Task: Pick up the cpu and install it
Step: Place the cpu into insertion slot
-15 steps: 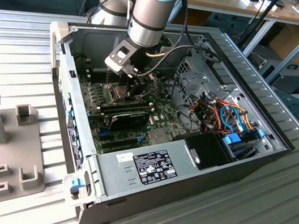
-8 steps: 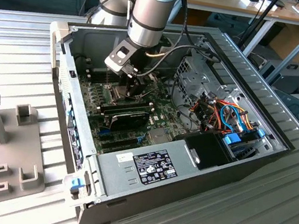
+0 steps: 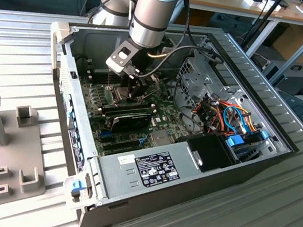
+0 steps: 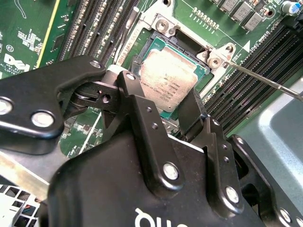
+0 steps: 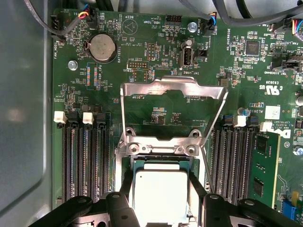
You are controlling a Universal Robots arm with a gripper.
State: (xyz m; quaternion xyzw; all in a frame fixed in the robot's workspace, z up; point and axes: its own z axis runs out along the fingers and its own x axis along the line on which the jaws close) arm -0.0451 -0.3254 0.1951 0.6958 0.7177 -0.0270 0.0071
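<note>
The cpu [image 4: 168, 87] is a small square chip with a dull silvery top. It lies level over the dark square socket [image 4: 158, 45] on the green motherboard, and I cannot tell whether it rests in the socket or hovers just above. My gripper [image 4: 163, 92] straddles it, a black finger [image 4: 142, 118] pressed against each of two opposite edges. In the first wrist view the cpu [image 5: 161, 194] shows between the same fingers [image 5: 129, 182], with the gripper [image 5: 162, 182] centred on it. In the exterior view the gripper [image 3: 136, 90] reaches down into the open computer case [image 3: 188, 172].
The shiny hinged socket frame [image 5: 173, 90] stands swung open beside the socket, and its thin lever [image 4: 265, 78] sticks out to one side. Memory slots [image 5: 85, 161] flank the socket on both sides. An expansion card [image 3: 130, 116], a drive cage [image 3: 203, 81] and cable bundles [image 3: 230, 115] crowd the case.
</note>
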